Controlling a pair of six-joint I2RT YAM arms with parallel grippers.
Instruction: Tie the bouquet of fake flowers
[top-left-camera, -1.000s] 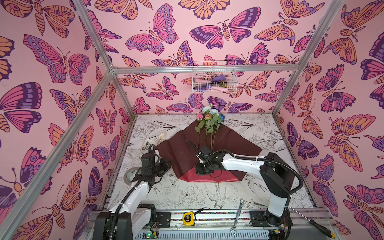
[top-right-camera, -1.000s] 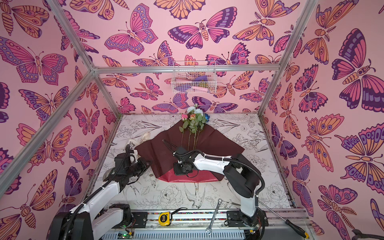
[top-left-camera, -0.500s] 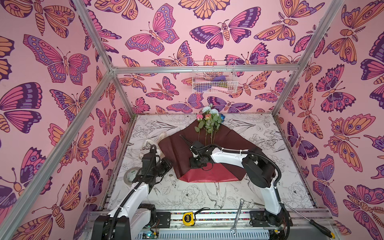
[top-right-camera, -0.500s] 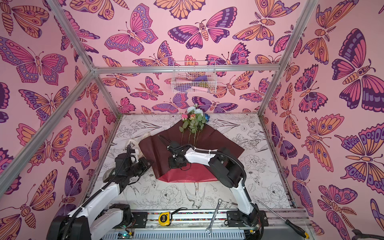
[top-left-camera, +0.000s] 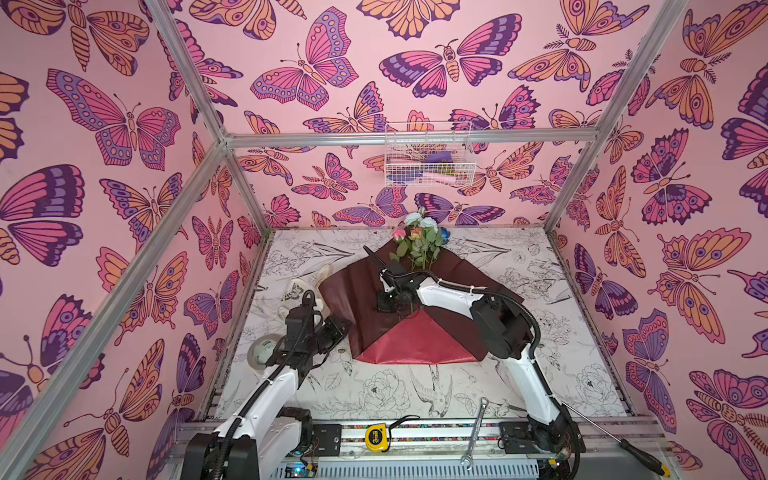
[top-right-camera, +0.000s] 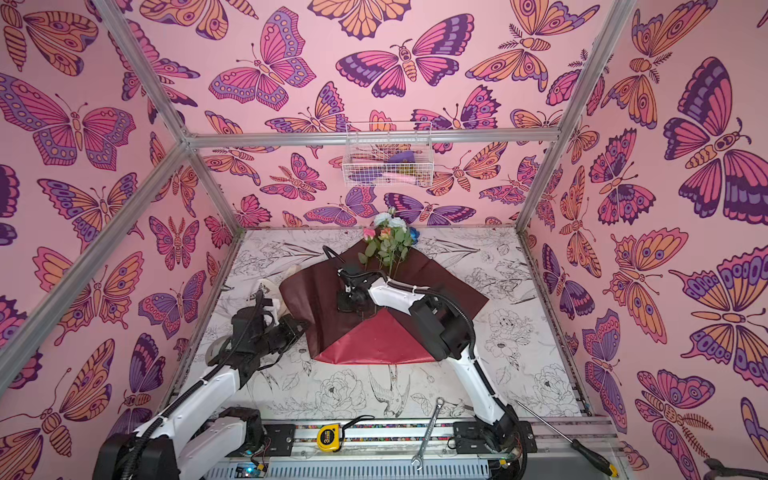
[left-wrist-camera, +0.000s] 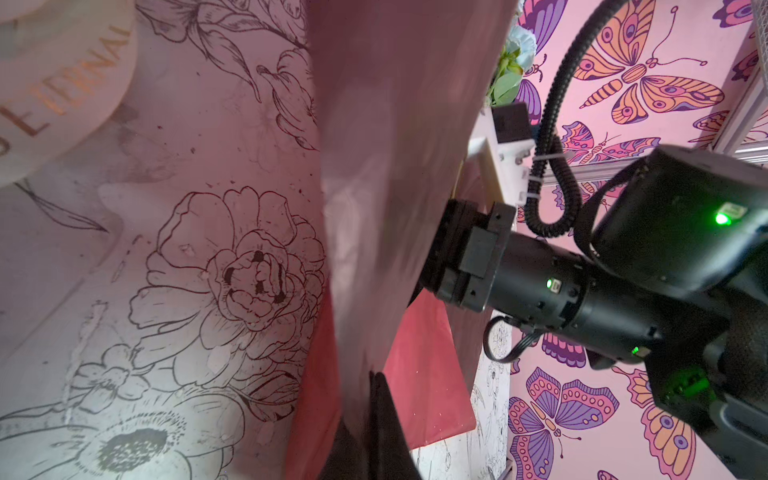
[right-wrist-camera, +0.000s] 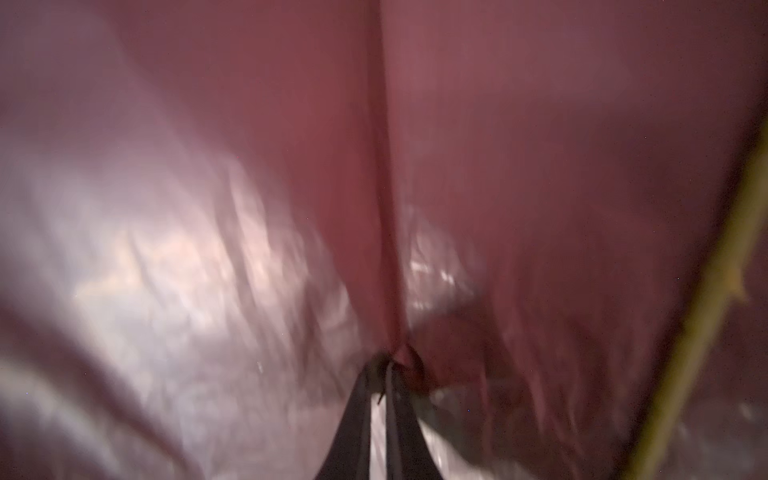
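Risk: the thin glossy wrapping paper (top-left-camera: 415, 340) can be torn or pulled free where a small pucker of it, mid-sheet, is pinched by the right gripper (right-wrist-camera: 388, 365). The left gripper (left-wrist-camera: 374, 386) is pressed together, seemingly on the sheet's near-left edge, so opposed pulls could rip it. The unbound stems (right-wrist-camera: 706, 316) could be dragged or rolled off if the sheet is tugged. The cream ribbon (top-left-camera: 322, 276) is seen apart on the left of the bench (top-left-camera: 540, 374), so tying is judged not yet begun. The bouquet (top-left-camera: 417, 245) is laid at the far middle, heads toward the far wall. Pink, peach, white and blue heads, green leaves and thin stems are shown over the dark red sheet. A brighter red face is shown at the near corner.
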